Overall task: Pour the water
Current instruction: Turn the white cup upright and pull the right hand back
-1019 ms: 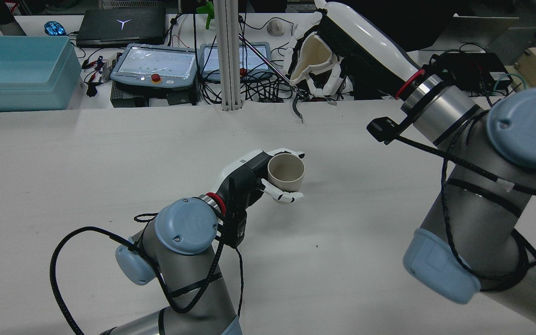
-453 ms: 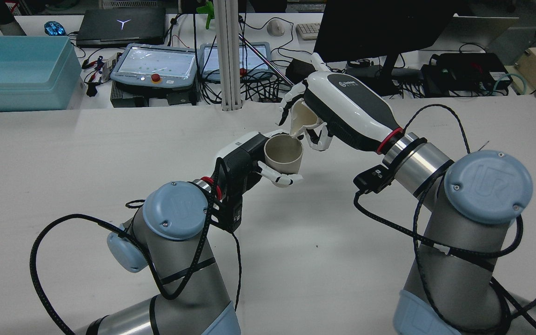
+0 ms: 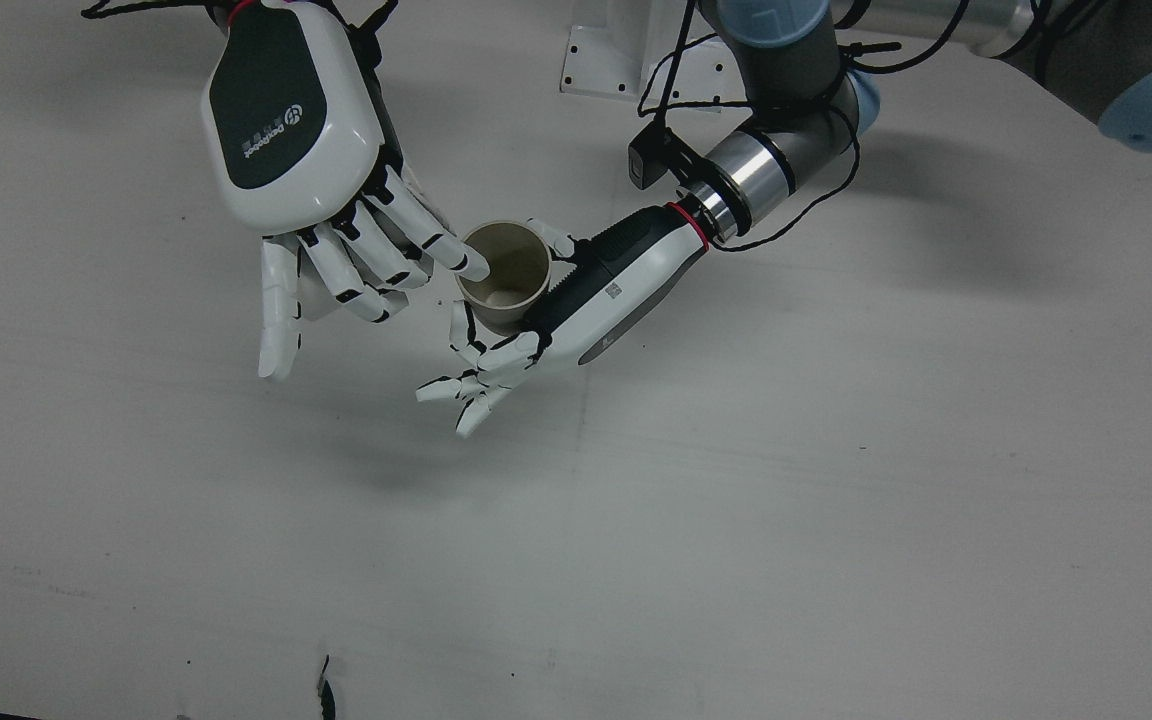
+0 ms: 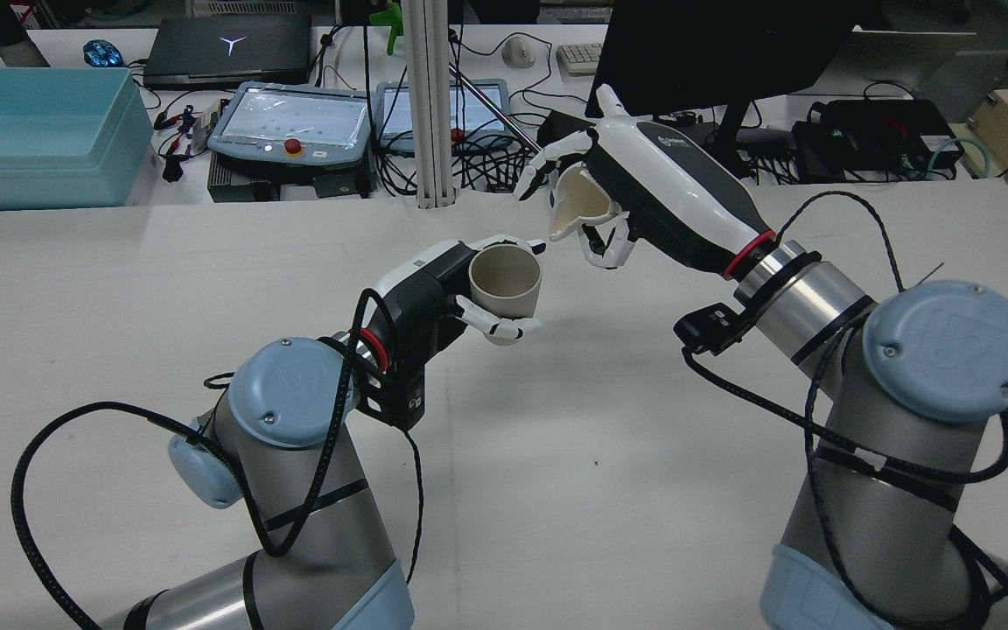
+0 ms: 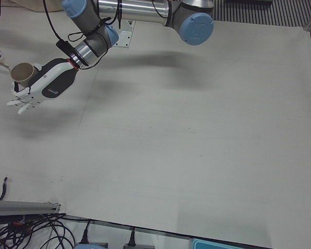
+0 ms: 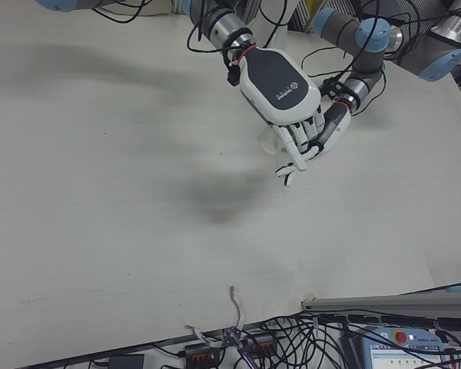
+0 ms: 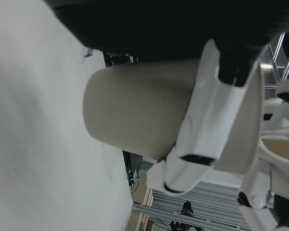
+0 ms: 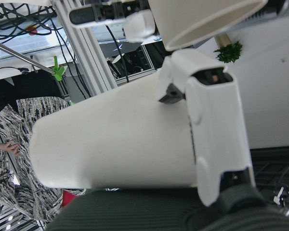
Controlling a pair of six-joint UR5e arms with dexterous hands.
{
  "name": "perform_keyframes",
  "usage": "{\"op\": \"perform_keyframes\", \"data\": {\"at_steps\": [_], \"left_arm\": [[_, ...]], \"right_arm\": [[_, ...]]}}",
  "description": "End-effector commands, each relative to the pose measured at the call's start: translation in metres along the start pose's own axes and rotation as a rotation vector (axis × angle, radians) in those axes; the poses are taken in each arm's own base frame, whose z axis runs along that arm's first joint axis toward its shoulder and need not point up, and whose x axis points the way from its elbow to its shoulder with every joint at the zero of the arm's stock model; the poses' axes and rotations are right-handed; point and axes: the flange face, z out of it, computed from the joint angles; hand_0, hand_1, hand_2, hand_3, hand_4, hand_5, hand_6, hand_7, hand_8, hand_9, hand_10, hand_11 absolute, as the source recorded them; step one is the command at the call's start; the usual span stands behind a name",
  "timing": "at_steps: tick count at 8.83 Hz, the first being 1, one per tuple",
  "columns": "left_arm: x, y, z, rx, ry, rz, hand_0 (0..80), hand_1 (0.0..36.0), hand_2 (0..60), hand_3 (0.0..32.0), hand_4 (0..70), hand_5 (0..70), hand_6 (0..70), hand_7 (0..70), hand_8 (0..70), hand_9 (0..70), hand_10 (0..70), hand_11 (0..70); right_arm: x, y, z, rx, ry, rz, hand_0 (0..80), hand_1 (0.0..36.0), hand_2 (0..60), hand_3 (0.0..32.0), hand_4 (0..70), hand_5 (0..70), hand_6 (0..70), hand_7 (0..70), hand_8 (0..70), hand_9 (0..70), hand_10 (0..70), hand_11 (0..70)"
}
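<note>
Above the middle of the white table [image 4: 119, 289], a beige cup [image 4: 506, 280] stands upright in the air, mouth up, with the left hand [image 4: 434, 302] wrapped around its side; fingers [image 4: 491, 325] curl under and beside the wall. Just beside it and higher, a white cup [image 4: 576, 206] is tipped over, its mouth turned down toward the beige cup's rim, and the right hand [image 4: 635, 197] grips it from above. From the front view, the right hand's fingertips [image 3: 456, 258] reach over the beige cup's rim. Behind the table, a teal bin [image 4: 36, 136], two teach pendants [image 4: 290, 122] and tangled cables sit on a desk.
</note>
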Motion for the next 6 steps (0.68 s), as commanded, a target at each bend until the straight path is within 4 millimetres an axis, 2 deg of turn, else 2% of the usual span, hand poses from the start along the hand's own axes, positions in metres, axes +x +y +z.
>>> {"op": "perform_keyframes", "data": {"at_steps": [1, 2, 3, 4, 5, 6], "left_arm": [[0.033, -0.071, -0.038, 0.035, 0.037, -0.028, 80.0, 36.0, 60.0, 0.0, 25.4, 70.0, 13.6, 12.0, 2.8, 1.0, 4.4, 11.1], [0.061, -0.102, -0.075, 0.048, 0.062, -0.018, 80.0, 36.0, 60.0, 0.0, 25.7, 70.0, 13.4, 11.8, 2.9, 0.9, 4.6, 11.3], [0.090, -0.135, -0.104, 0.061, 0.094, -0.025, 80.0, 36.0, 60.0, 0.0, 26.1, 70.0, 13.5, 11.7, 3.0, 0.9, 4.6, 11.2], [0.113, -0.172, -0.131, 0.072, 0.106, -0.023, 80.0, 36.0, 60.0, 0.0, 27.5, 70.0, 14.1, 12.3, 3.2, 1.0, 4.6, 11.3], [0.139, -0.206, -0.162, 0.080, 0.126, -0.011, 80.0, 36.0, 60.0, 0.0, 27.6, 70.0, 14.4, 12.6, 3.3, 1.1, 4.7, 11.4], [0.162, -0.235, -0.188, 0.077, 0.143, 0.002, 80.0, 36.0, 60.0, 0.0, 28.2, 70.0, 14.4, 12.6, 3.4, 1.1, 4.7, 11.4]], "right_arm": [[-0.007, -0.102, -0.014, 0.102, -0.150, 0.396, 80.0, 36.0, 60.0, 0.0, 36.9, 24.3, 57.9, 70.0, 37.9, 50.1, 1.2, 6.6], [-0.013, -0.151, -0.027, 0.161, -0.178, 0.500, 80.0, 36.0, 60.0, 0.0, 37.6, 24.8, 60.3, 70.0, 39.4, 51.9, 2.4, 8.4], [-0.008, -0.192, -0.049, 0.221, -0.187, 0.604, 80.0, 36.0, 60.0, 0.0, 38.5, 24.9, 61.1, 70.0, 40.0, 52.6, 2.8, 8.9], [-0.003, -0.229, -0.074, 0.280, -0.197, 0.685, 80.0, 36.0, 60.0, 0.0, 37.9, 25.4, 62.9, 70.0, 41.7, 55.1, 4.7, 11.7], [0.003, -0.257, -0.099, 0.330, -0.202, 0.750, 80.0, 36.0, 60.0, 0.0, 34.5, 25.6, 62.3, 70.0, 41.9, 55.2, 5.5, 12.9], [-0.005, -0.288, -0.116, 0.339, -0.196, 0.768, 80.0, 36.0, 60.0, 0.0, 30.9, 25.8, 61.4, 70.0, 41.7, 55.0, 6.3, 14.1]]}}
